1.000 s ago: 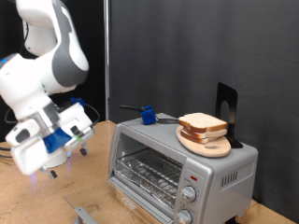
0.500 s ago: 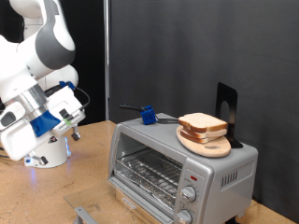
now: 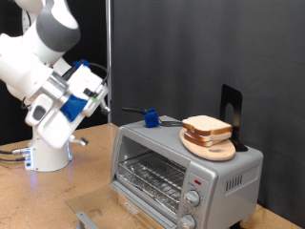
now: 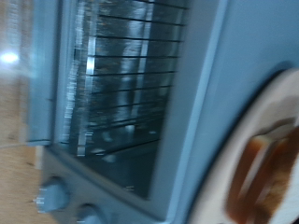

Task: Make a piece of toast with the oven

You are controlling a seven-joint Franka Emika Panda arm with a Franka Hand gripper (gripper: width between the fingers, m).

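The oven (image 3: 176,164) is a silver-grey box on the wooden table at the exterior view's lower right. Its glass door is folded down, the wire rack shows inside, and two knobs (image 3: 193,199) sit below a red mark. A stack of bread slices lies on a round wooden board (image 3: 213,149) on the oven's top. My gripper (image 3: 95,97) hangs in the air to the exterior view's left of the oven, above its top, holding nothing that shows. The blurred wrist view shows the oven door (image 4: 121,84), the knobs (image 4: 51,194) and the bread (image 4: 266,173), but no fingers.
A blue object with a dark handle (image 3: 150,118) lies on the oven's back edge. A black stand (image 3: 232,107) rises behind the board. My white base (image 3: 52,153) stands on the table at left. A grey metal piece (image 3: 86,219) lies at the bottom. A black curtain is behind.
My arm has swung up and towards the exterior view's right, from low over the table to above the oven's top level. The oven, board and bread have not moved.
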